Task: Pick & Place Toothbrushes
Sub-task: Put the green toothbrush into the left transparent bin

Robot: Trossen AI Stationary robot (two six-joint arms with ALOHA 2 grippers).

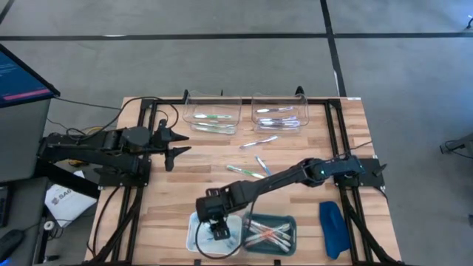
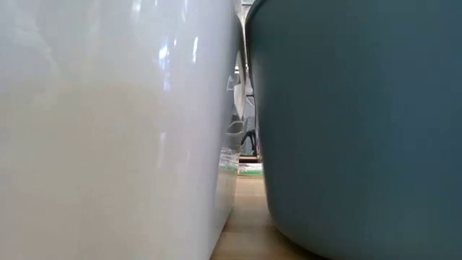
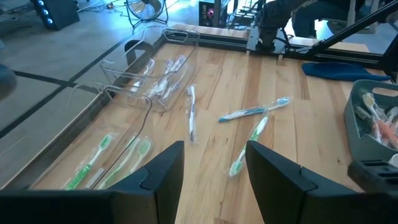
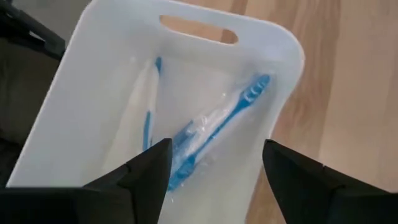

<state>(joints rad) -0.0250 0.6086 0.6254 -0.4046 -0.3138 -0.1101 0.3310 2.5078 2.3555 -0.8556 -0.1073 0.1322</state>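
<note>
The right gripper (image 1: 216,230) hangs over the white bin (image 1: 194,235) at the lower middle of the high view, jaws spread wide and empty. In the right wrist view two blue toothbrushes (image 4: 214,127) lie inside that bin below the fingers, so this drop looks finished.

Beside it, the teal bin (image 1: 290,222) holds several pink and orange toothbrushes (image 1: 266,235).

The sorting seems partly done. Three loose toothbrushes (image 1: 259,164) lie on the bare counter (image 1: 177,192) at the frame's centre, and the two clear trays (image 1: 213,109) at the upper middle hold more: green ones (image 1: 214,118) in the left tray, pale wrapped ones (image 1: 277,112) in the right. All of these appear left to move.

The left gripper (image 1: 177,143) waits at the left of the counter, jaws partly apart, gripping nothing.
</note>
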